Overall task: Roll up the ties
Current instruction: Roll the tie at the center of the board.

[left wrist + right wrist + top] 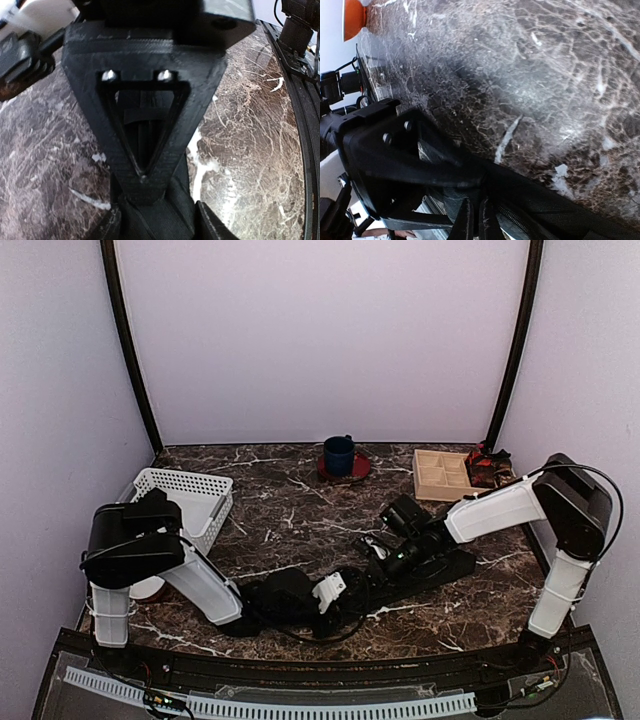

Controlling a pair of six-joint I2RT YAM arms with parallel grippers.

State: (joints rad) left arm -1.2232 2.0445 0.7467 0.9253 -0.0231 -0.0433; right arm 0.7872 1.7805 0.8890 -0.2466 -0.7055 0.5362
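- One black fabric necktie lies on the dark marbled tabletop, lower centre-right in the top view; two grippers meet at its left end.
- One white perforated plastic basket, one blue mug and one compartmented wooden tray.
- Left gripper: jaws part-way apart, opening around bunched necktie fabric.
- Right gripper: jaws fully closed; I cannot tell whether fabric sits between them.
- Only the wrist views show the jaws up close; only the top view shows the basket.

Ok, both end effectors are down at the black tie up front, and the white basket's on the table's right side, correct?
No: the top external view shows the white basket on the left side. The rest stands: the left end effector and right end effector are down at the black tie up front.
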